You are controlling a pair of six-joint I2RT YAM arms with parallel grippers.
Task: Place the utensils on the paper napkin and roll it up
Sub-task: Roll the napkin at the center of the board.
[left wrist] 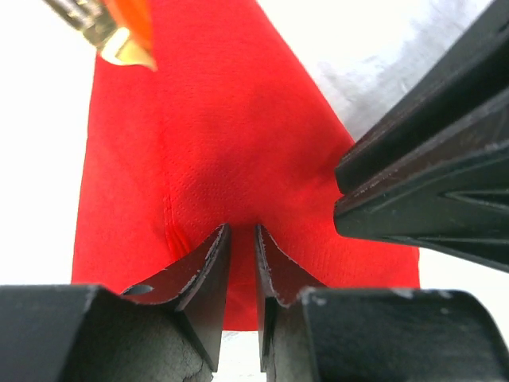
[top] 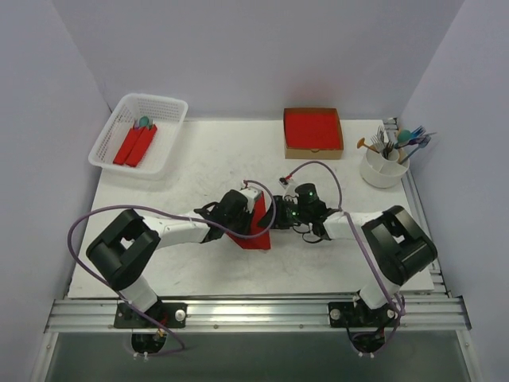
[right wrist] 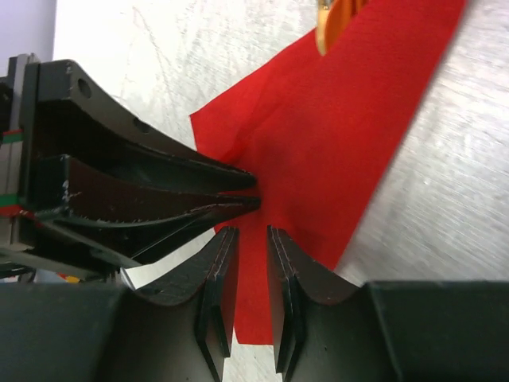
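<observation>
Near centre of the counter [top: 199, 167]: both arms meet over the paper napkin [top: 258, 232], a red sheet largely covered by the arms in the top view.

Left pincer [left wrist: 241, 239]: jaws drawn to a narrow slit at the sheet's edge. From the right wrist its tips meet on a raised fold, so it looks to be pinching the paper.

Right pincer [right wrist: 250, 239]: just beside the left, jaws likewise near together, red showing in the slit. Cannot tell whether it grips or only hovers.

Orange utensil [left wrist: 131, 22]: on the napkin at the end away from the pincers, cut off by the frame. Fork or spoon unclear, and whether others lie with it.

Step, as judged: utensil placed, rolling already begun. Next move calls for both pincers to turn the held edge over toward the utensil together, gently, since the paper is thin.

Far left: basket [top: 107, 143] holding red rolls [top: 135, 145]. Far centre: cardboard box [top: 313, 151]. Far right: cup [top: 382, 173] of spare utensils [top: 407, 140].
</observation>
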